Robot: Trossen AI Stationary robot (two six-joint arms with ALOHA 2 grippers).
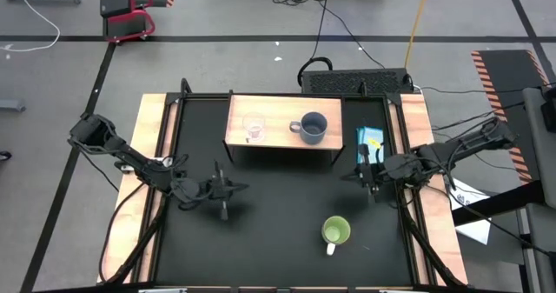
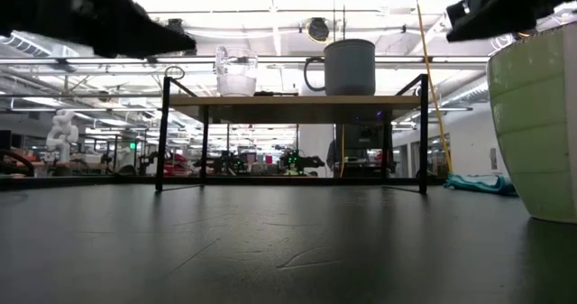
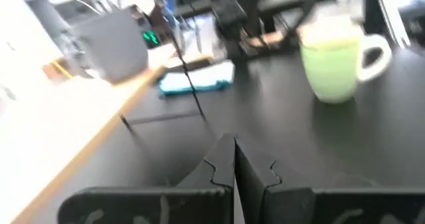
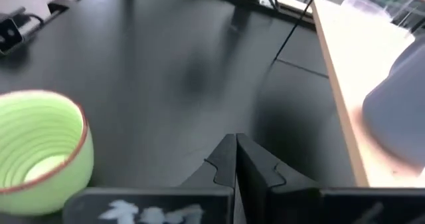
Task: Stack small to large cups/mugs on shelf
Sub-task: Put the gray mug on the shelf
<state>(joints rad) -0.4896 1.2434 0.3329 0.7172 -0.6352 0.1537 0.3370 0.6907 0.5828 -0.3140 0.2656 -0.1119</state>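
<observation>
From above: small clear glass cup point(image 1: 254, 128) and grey-blue handled mug point(image 1: 312, 127) side by side on low light-wood shelf point(image 1: 282, 143), leaving its right end free; lime-green mug with white handle point(image 1: 335, 232) on black table point(image 1: 278, 232). Wrist views: left gripper point(image 3: 234, 159) and right gripper point(image 4: 236, 154) pinched closed, empty.

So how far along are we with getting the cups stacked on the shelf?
None is stacked yet: the clear glass cup and the grey-blue mug stand side by side on the shelf. Nothing is in hand: the left pincer and right pincer are both shut and empty, hovering over the table. Left to do: all three are to be stacked, and the lime-green mug is on the table.
</observation>
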